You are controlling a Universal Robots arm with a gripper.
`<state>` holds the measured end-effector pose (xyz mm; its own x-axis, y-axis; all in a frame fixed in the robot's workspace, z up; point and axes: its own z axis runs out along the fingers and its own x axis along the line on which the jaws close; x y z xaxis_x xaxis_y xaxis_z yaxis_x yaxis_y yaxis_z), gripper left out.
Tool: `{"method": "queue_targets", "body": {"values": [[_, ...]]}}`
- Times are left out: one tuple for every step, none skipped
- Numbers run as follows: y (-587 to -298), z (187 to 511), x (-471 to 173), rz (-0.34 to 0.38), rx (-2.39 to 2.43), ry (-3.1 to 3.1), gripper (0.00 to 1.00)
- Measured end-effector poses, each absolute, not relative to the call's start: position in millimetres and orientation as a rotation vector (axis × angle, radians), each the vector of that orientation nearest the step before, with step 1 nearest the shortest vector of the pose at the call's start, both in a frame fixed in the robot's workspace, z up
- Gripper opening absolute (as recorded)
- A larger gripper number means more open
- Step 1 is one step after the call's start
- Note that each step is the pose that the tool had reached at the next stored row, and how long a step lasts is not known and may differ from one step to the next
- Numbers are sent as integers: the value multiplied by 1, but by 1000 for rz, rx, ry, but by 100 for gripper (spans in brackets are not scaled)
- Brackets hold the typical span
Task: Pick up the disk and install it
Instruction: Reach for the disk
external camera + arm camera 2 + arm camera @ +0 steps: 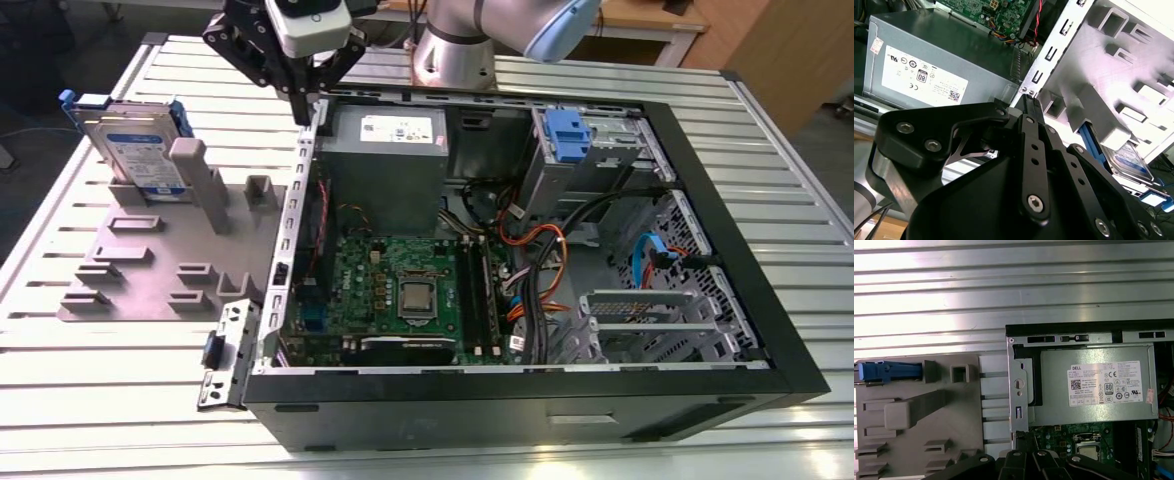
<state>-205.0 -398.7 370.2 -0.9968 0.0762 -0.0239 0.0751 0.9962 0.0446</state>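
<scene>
Hovering gripper (308, 112) closed, empty | over case (534, 385) edge | disk (134, 150) in holder (160, 270)

I see the disk (138, 155), silver-grey with white-and-blue label, blue carrier frame, upright on edge in the grey holder (160, 270), exterior view's left.

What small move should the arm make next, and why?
Probably shift toward the exterior view's left: the gripper hangs empty over the case wall, while the disk stands upright in the grey holder.
</scene>
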Motion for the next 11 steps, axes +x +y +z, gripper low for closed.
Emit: {"method": "queue_targets", "body": {"values": [[-399, 370, -205, 68, 118, 3113, 11], [-399, 370, -205, 68, 118, 3113, 11], [-399, 370, -205, 68, 118, 3113, 11], [-399, 370, -205, 68, 118, 3113, 11], [-399, 370, -205, 68, 118, 3113, 11], [-399, 370, -205, 68, 118, 3113, 11], [-399, 370, -205, 68, 118, 3113, 11], [-399, 370, -205, 68, 118, 3113, 11], [-399, 370, -205, 68, 118, 3113, 11], [-399, 370, -205, 68, 118, 3113, 11], [-399, 370, -206, 68, 118, 3113, 11]]}}
